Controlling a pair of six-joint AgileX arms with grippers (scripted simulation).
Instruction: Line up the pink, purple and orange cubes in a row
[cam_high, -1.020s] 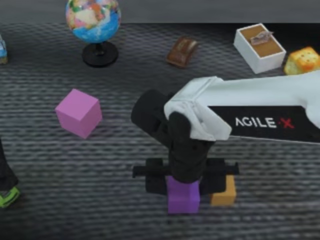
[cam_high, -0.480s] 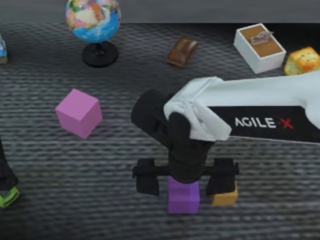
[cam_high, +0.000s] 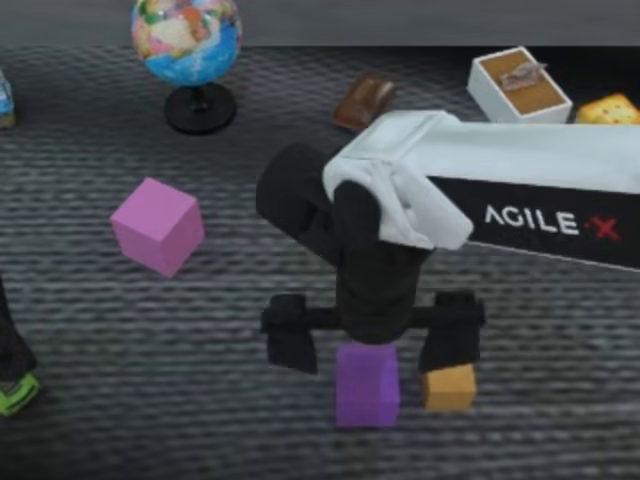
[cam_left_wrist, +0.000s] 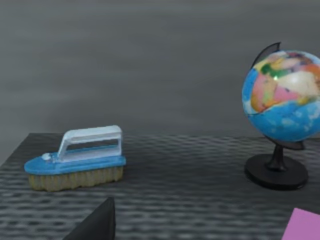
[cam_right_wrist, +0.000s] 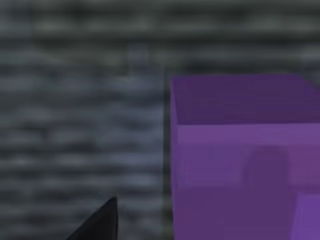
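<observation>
1. Closest to the front edge: the purple cube (cam_high: 367, 384) with the little orange cube (cam_high: 448, 387) just to its right, a thin gap between them, both flat on the dark woven table (cam_high: 200, 400).
2. Right over them hangs the right gripper (cam_high: 375, 345), fingers spread wide, nothing in them, one finger on either side above the purple cube.
3. The left gripper (cam_high: 12, 385) sits parked at the left edge; can't tell its finger state.
4. Further back and left is the pink cube (cam_high: 157, 225), well apart from the other two.
5. Along the back: a globe (cam_high: 186, 50), a brown block (cam_high: 362, 100), a white box (cam_high: 518, 90), a yellow block (cam_high: 610, 108).
6. The left wrist view also catches a blue brush (cam_left_wrist: 75, 160).
</observation>
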